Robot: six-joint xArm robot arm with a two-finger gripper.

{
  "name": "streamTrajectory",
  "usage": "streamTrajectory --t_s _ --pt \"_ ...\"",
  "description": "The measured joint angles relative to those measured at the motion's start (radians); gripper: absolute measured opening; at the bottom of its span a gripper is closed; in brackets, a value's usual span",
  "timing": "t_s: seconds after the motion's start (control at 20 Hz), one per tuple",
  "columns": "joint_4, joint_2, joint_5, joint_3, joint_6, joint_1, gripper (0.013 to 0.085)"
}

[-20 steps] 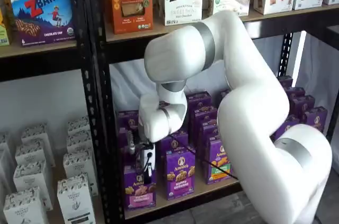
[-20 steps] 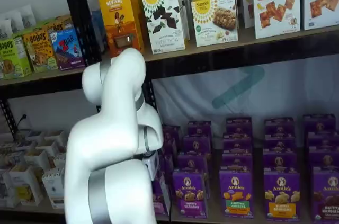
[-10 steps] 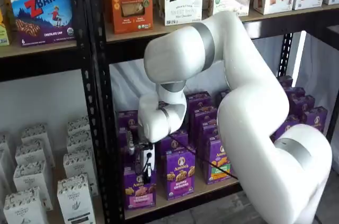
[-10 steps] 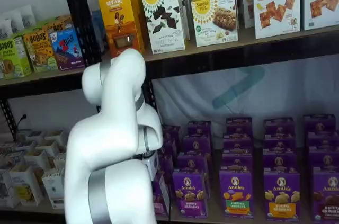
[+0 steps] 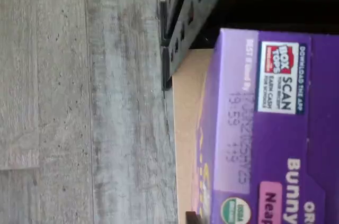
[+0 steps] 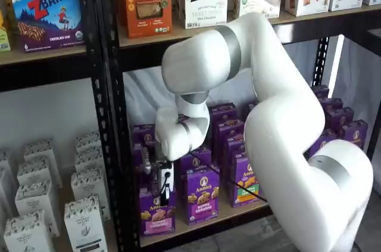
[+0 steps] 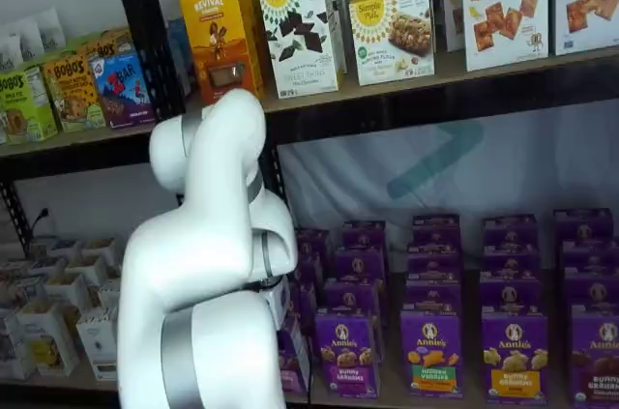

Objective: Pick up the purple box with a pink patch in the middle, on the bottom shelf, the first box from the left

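The purple box [image 6: 156, 211] is standing upright at the front edge of the bottom shelf [image 6: 202, 223], close beside the black post [image 6: 113, 145] of the rack. A pink band is showing low on its front. A neighbour box [image 6: 200, 195] of the same kind is standing just beside it, toward the middle of the shelf.

In a shelf view, the gripper [image 6: 159, 185] is hanging right over the top of the purple box, under the white arm [image 6: 268, 121]. Its black parts are overlapping the upper part of the box, so I cannot tell if the fingers are spread, closed, or already pressing on the carton. In the wrist view, the top panel of the purple box [image 5: 275, 128] is filling much of the picture, with the tan board [image 5: 185, 128] and the grey floor [image 5: 79, 102] beside it; only a dark fingertip is showing at the bottom edge there.

I am judging the box to be light, since it is a small snack carton. The thin cardboard is probably bending under strong pressure, and its printed surface is looking smooth and a little slippery. The best hold is likely near the top, across the two narrow sides, where the folded edges are giving stiffness. The post on one side and the neighbour on the other are leaving little room for the fingers, so a moderate squeeze seems wise.
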State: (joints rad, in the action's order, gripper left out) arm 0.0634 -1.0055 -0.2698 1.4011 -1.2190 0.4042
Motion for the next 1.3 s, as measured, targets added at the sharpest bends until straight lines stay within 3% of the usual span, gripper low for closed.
streamTrajectory --t_s 0.55,1.2,1.3 --pt "-0.025 0.025 0.002 -0.035 0.019 -0.004 0.037" --pt "-0.014 0.193 0.04 -0.243 0.017 0.006 0.037" --pt "-0.032 0.236 0.027 -0.284 0.033 0.005 0.037"
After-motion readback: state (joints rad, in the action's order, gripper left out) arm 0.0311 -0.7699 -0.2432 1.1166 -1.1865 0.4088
